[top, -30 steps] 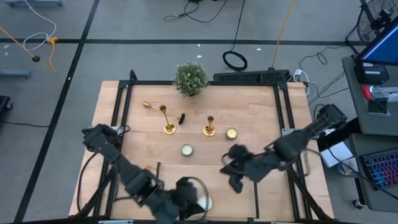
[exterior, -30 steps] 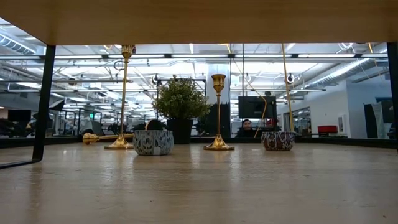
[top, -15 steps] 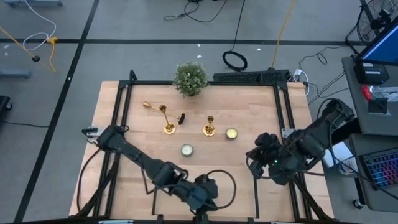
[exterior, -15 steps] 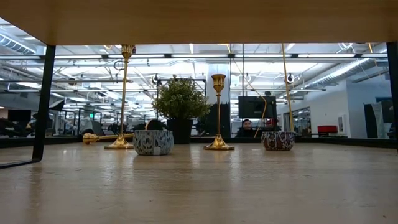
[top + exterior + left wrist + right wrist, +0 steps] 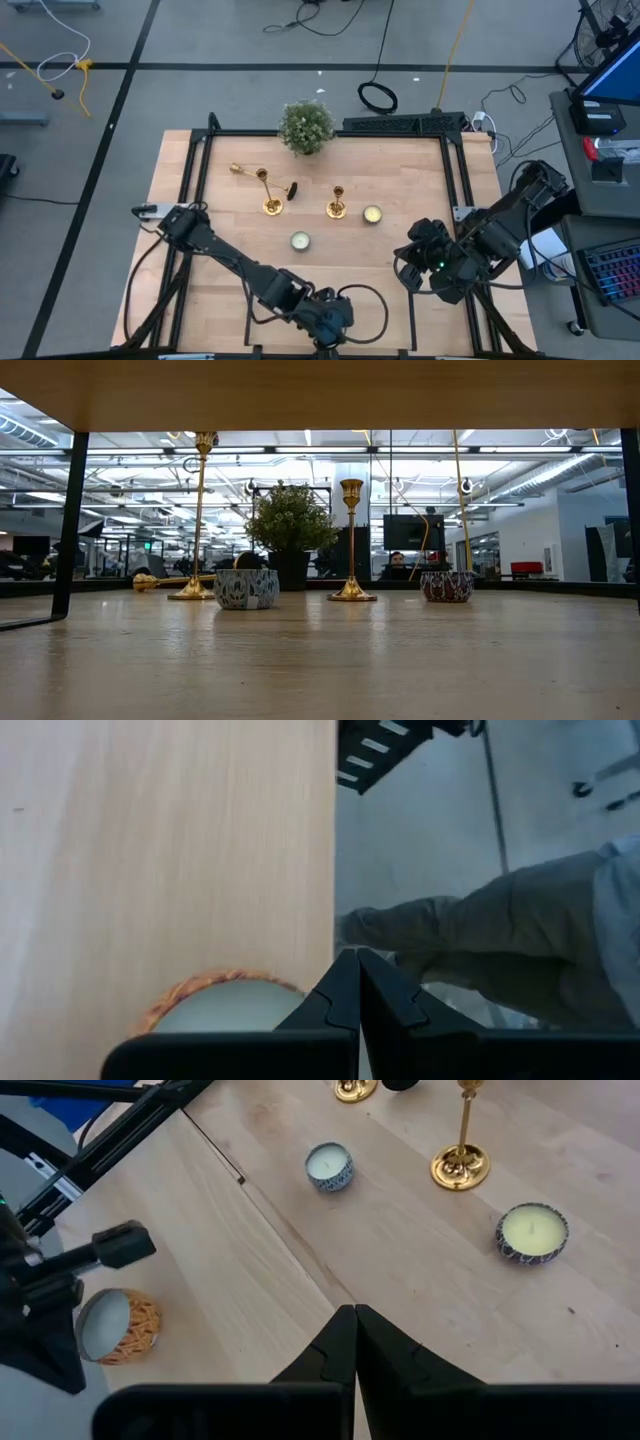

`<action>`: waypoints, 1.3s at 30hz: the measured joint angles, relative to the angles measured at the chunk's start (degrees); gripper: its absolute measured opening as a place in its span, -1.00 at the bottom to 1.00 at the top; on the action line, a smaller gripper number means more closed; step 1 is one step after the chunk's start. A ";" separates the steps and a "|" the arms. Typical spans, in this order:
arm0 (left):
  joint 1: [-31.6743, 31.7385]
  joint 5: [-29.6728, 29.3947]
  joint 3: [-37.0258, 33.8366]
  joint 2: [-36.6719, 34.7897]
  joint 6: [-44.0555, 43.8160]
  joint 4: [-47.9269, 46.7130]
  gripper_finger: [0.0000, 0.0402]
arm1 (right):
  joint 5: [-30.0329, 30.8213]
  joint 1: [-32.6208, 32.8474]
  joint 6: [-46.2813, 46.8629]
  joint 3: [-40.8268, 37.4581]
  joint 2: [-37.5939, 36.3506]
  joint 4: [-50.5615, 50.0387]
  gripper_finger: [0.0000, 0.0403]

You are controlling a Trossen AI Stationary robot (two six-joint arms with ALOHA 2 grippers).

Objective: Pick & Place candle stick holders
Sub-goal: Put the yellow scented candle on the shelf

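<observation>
Evidently nothing is picked up yet. Starting at the left, the left gripper sits with fingers pressed together, holding nothing, at the table's near edge beside an orange-patterned tealight. Farther back, one brass candlestick lies tipped, another stands beside it, and the third stands mid-table. The right gripper, likewise closed and empty, hovers near the right edge. Next, I judge, an arm must open and reach across bare wood, avoiding the tealights.
</observation>
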 joint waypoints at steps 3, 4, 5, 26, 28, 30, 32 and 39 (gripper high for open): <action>-0.33 -0.70 0.01 -0.04 -0.67 -0.76 -1.00 | 0.02 0.20 -0.06 0.00 0.00 0.35 -1.00; -0.40 -0.72 0.03 -0.04 -1.10 -1.10 -1.00 | 0.03 0.20 -0.08 0.00 0.00 0.38 -1.00; -0.55 -0.70 0.04 -0.07 -1.38 -1.42 -1.00 | 0.04 0.20 -0.12 0.00 0.00 0.42 -1.00; -1.06 -12.12 9.74 -0.58 2.17 -5.42 -1.00 | 0.55 0.20 -1.94 -0.02 0.00 3.10 -1.00; 0.77 -11.81 9.79 -0.61 3.54 -5.96 -1.00 | 1.28 0.20 -1.93 -0.02 0.00 3.40 -1.00; 2.65 -11.22 9.75 -0.39 4.55 -8.40 -1.00 | 1.59 0.20 -1.93 -0.02 0.00 3.52 -1.00; 4.26 -10.64 9.75 -0.04 5.28 -10.25 -1.00 | 1.60 0.20 -1.93 -0.02 0.00 3.75 -1.00; 6.23 -7.73 9.73 -0.04 6.47 -14.82 -1.00 | 1.60 0.20 -2.30 -0.04 0.00 3.73 -1.00</action>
